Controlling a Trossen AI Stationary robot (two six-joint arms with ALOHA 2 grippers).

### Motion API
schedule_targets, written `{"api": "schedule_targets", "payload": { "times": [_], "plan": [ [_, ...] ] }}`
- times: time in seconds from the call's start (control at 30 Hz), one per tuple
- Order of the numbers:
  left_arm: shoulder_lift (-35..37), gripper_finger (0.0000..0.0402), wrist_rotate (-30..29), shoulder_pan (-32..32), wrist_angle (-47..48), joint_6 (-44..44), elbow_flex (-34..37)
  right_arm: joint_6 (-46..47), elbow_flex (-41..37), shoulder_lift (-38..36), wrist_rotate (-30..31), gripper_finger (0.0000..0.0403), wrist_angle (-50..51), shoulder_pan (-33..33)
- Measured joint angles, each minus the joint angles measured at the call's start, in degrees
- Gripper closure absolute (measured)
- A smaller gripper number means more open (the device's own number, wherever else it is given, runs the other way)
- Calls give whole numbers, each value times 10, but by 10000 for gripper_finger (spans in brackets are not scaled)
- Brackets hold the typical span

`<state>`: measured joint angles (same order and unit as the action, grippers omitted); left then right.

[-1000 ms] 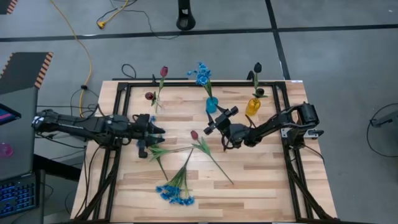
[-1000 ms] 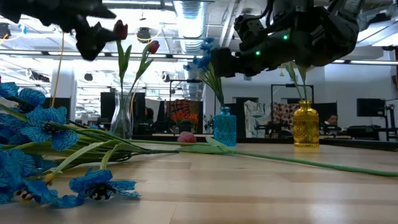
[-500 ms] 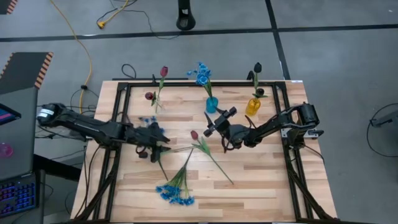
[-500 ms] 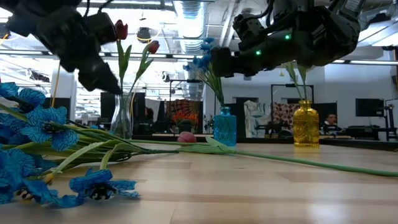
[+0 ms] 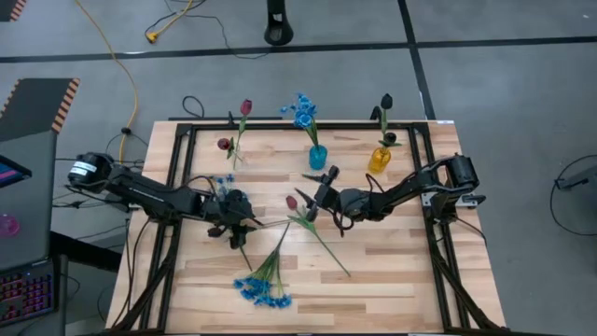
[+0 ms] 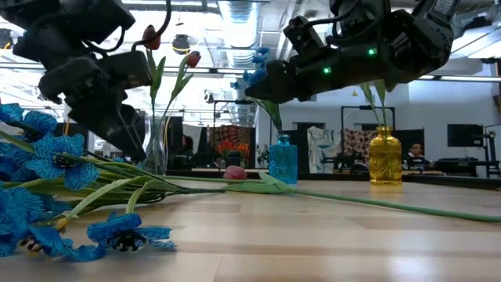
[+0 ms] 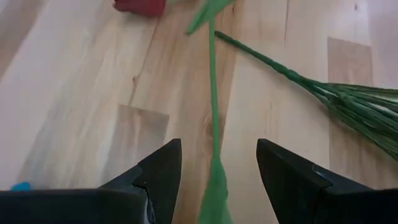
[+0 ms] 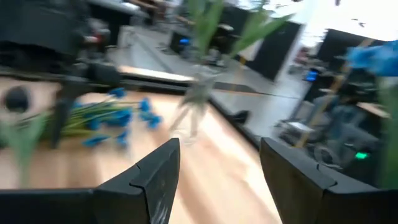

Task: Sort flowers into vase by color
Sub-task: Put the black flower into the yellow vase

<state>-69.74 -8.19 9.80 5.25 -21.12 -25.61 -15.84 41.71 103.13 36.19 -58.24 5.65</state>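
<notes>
L gripper (image 5: 241, 222) moved in & down over the tulip stem (image 7: 213, 112); R gripper (image 5: 317, 198) swung toward the red tulip (image 5: 291, 202).

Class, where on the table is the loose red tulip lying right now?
In the high view the loose red tulip lies mid-table between the left gripper and right gripper, just above the blue flower bunch.

a grey carpeted floor (image 5: 522, 93) is surrounding the wooden table (image 5: 392, 271), with dark seam lines crossing it. a yellow cable (image 5: 126, 65) is trailing over the floor toward the table's far left corner, and a black stand base (image 5: 278, 28) is sitting beyond the far edge. in the low view, ceiling lights (image 6: 239, 16) are glowing overhead, and a person (image 6: 417, 153) is sitting at a desk far behind, beside a dark monitor (image 6: 466, 135).
</notes>
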Motion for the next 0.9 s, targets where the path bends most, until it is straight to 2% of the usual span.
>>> {"api": "schedule_targets", "payload": {
  "times": [0.13, 0.4, 0.53, 0.73, 0.9],
  "plan": [
    [-28, 205, 18, 0, -23, -3, 0, 56, 0, 0, -39, 154, 21, 0],
    [-68, 212, 18, 0, -24, -21, 0, 105, 0, 0, -49, 154, 58, -5],
    [-72, 249, 19, 0, -25, -22, 0, 105, 0, 0, -53, 154, 59, -5],
    [-72, 317, 19, 0, -26, -36, 0, 104, 0, 0, -126, 154, 64, -4],
    [-72, 354, 22, 0, -26, -49, 0, 104, 0, 0, -139, 154, 65, -4]
  ]
}}
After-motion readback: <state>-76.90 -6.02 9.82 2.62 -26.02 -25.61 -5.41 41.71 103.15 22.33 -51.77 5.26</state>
